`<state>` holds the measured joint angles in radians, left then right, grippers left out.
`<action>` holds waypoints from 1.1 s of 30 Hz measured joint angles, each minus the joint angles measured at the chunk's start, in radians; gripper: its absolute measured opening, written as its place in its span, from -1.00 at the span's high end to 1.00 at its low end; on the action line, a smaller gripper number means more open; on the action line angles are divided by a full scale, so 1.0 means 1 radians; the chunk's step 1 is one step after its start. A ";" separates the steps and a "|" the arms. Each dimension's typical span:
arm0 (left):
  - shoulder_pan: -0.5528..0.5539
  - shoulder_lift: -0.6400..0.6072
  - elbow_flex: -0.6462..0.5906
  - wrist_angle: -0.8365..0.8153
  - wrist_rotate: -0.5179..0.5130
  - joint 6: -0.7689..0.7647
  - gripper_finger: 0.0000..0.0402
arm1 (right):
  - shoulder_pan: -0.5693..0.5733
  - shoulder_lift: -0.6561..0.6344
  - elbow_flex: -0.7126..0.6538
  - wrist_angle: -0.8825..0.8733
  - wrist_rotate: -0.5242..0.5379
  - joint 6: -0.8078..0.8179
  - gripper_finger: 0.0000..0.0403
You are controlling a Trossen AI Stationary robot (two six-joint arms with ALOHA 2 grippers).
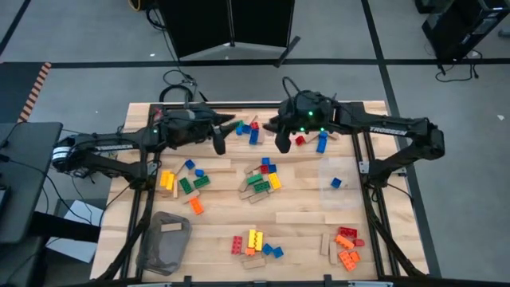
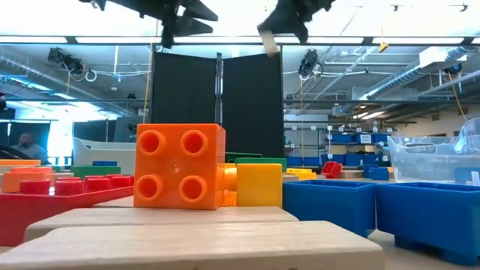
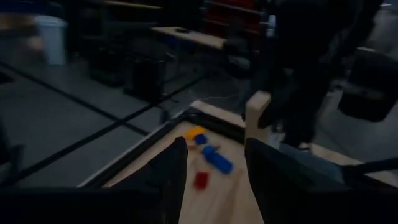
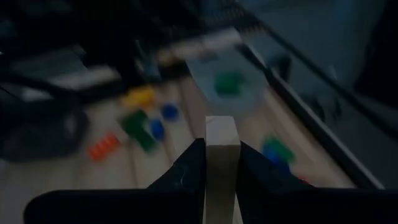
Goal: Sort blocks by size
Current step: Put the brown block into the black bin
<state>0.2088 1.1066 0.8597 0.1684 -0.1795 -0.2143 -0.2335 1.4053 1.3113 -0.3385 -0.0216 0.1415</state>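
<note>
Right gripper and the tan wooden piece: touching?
Touching. The right wrist view shows the right gripper with its fingers pressed against both sides of the wooden piece.

Bare wood is left along the table's near-middle strip, between the central block cluster and the near cluster, so a passage is offered there. The far edge is crowded by both arms and the scattered blocks beneath them. The near-left corner is blocked by a grey bin, the right side by a clear bin.
</note>
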 joint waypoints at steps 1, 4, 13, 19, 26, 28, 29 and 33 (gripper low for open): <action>0.000 0.023 0.000 0.035 0.031 0.001 0.15 | 0.011 -0.001 0.000 0.036 0.000 -0.008 0.66; -0.001 0.082 0.000 0.133 0.113 0.000 0.15 | 0.033 -0.008 0.000 0.117 0.000 -0.024 0.66; -0.001 0.214 0.000 0.385 0.213 -0.059 0.15 | 0.064 -0.004 0.001 0.160 -0.021 -0.069 0.66; -0.001 0.242 0.000 0.409 0.217 -0.060 0.15 | 0.068 -0.004 0.001 0.166 -0.027 -0.075 0.66; -0.002 0.263 0.000 0.450 0.222 -0.056 0.15 | 0.068 -0.001 0.001 0.200 -0.059 -0.087 0.66; -0.001 0.269 0.000 0.473 0.248 -0.057 0.16 | 0.068 -0.001 0.001 0.205 -0.068 -0.086 0.66; -0.001 0.270 0.000 0.479 0.264 -0.056 0.17 | 0.068 -0.001 0.001 0.209 -0.073 -0.085 0.66; -0.002 0.277 0.000 0.502 0.290 -0.053 0.24 | 0.068 -0.001 0.001 0.232 -0.095 -0.082 0.66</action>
<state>0.2069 1.3834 0.8600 0.6700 0.1106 -0.2672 -0.1652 1.4046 1.3120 -0.1070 -0.1168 0.0593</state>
